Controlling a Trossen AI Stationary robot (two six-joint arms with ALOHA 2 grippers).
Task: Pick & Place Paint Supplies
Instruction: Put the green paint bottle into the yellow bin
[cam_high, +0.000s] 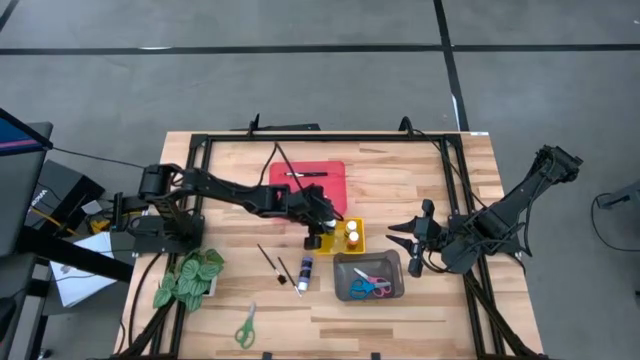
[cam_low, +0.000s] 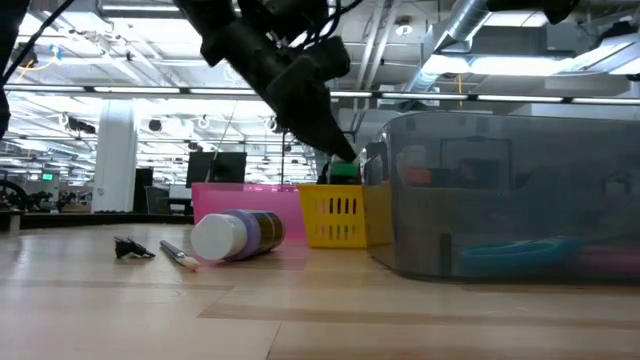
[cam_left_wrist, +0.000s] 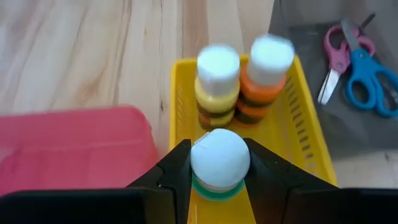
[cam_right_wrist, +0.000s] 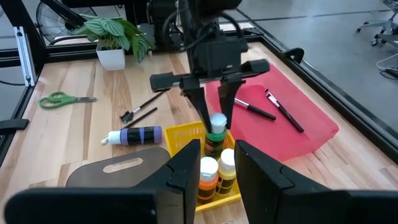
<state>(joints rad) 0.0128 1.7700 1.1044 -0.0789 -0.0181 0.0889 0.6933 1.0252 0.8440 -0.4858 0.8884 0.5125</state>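
Seemingly green bottle (cam_left_wrist: 219, 163), label hidden

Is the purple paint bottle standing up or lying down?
Lying down: the purple paint bottle rests on its side on the table, white cap pointing outward.

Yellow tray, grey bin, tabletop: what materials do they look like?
Yellow tray: likely moulded plastic, glossy, with slotted walls. Grey bin: translucent smoky plastic, probably; the scissors show blurred through its wall. Tabletop: wood, pale planks with visible grain and seams, satin sheen.
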